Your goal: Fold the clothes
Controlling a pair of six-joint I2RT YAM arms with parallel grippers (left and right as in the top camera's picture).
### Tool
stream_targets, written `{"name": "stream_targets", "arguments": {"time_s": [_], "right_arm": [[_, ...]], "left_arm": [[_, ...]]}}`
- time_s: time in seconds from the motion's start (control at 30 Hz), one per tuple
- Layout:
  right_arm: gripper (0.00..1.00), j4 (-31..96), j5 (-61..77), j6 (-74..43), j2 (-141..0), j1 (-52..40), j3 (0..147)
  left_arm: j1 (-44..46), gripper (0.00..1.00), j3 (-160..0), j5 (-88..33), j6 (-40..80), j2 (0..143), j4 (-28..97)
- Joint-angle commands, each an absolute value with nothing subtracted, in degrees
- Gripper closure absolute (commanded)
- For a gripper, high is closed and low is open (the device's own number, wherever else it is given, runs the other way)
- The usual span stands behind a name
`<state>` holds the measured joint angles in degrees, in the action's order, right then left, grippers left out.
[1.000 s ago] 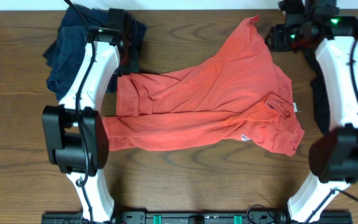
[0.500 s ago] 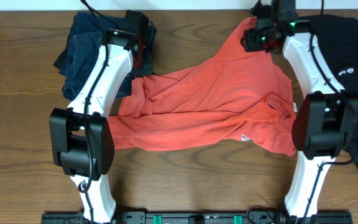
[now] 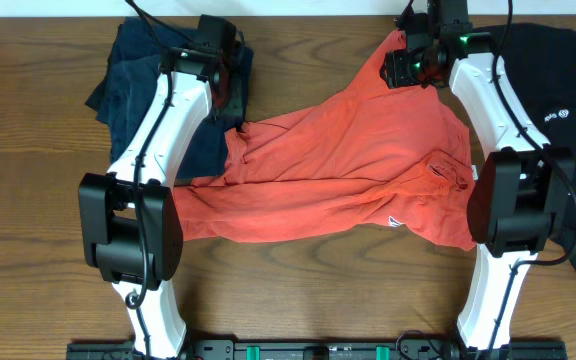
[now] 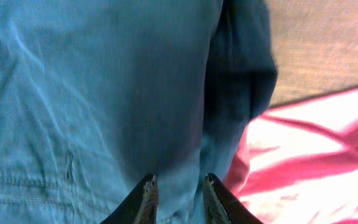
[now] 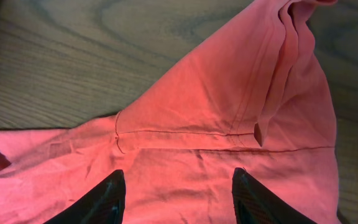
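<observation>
1. Red-orange T-shirt (image 3: pixel 348 165) lies crumpled between the arms, long axis left-right.
2. Right gripper (image 5: pixel 178 186): jaws wide, empty, over its far corner; nearer.
3. Left gripper (image 4: pixel 176 183): jaws slightly parted, empty, over navy garment (image 4: pixel 92 93).

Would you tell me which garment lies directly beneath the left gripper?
The navy garment, far left; the red-orange T-shirt lies centre, the black garment far right.

Rumpled red-orange T-shirt (image 3: pixel 348 170) beside navy garments (image 3: pixel 133 70)

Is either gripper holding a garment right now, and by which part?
Nothing is held. The right gripper hangs open over the red shirt. The left gripper stands slightly open above the navy garment, with nothing between its fingers.
</observation>
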<state>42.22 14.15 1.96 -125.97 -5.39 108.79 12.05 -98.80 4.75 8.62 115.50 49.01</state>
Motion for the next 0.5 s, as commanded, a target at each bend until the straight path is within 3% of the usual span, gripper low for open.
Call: {"name": "stream_targets", "arguments": {"time_s": [0.0,0.27,0.47], "right_arm": [[0.46,42.6,14.4,1.6,-126.0,-5.7,109.4],[0.46,43.2,14.4,1.6,-126.0,-5.7,109.4],[0.47,43.6,14.4,1.6,-126.0,-5.7,109.4]], "left_arm": [[11.8,0.74,-98.3,4.6,7.2,115.9,46.5],[11.8,0.94,-98.3,-1.0,0.6,118.1,44.0],[11.9,0.94,-98.3,-3.3,-6.0,123.9,43.6]]}}
